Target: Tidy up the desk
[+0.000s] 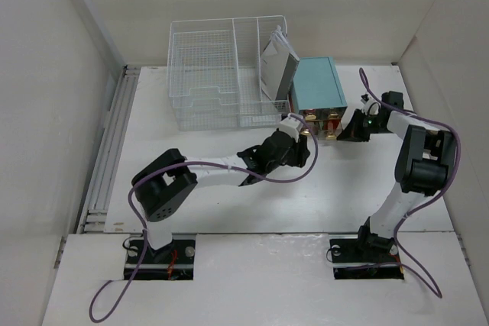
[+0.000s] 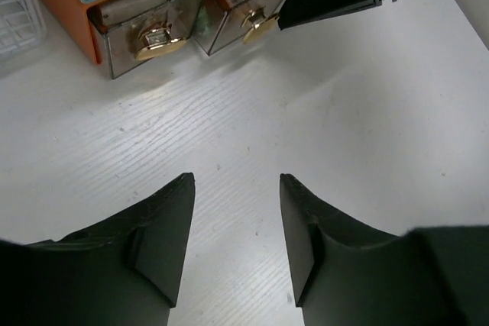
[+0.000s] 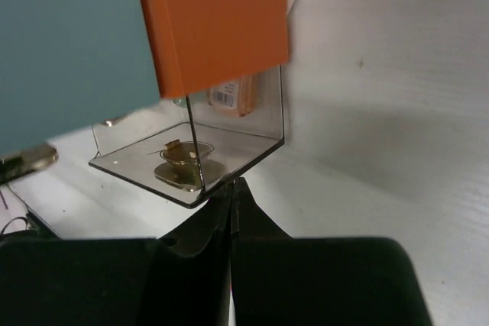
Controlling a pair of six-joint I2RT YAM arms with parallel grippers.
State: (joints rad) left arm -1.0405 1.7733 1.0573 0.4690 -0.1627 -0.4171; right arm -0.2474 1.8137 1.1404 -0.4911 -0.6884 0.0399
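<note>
Left wrist: desk (image 2: 344,112) between parted jaws; drawers (image 2: 149,20) seemingly ajar ahead.

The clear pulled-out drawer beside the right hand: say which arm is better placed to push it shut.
Right, probably. The right hand is shut, its tips at the front corner of the clear plastic gold-knobbed drawer. The left hand is open and farther back, with bare white desk before it.

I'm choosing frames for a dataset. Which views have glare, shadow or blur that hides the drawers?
Top view: even soft light, sharp, though the drawers are tiny. Left wrist: a bright washed-out patch on the desk before them; the near fingers are black, featureless. Right wrist: the clear drawer shows reflections; the teal box is blurred up close.
</note>
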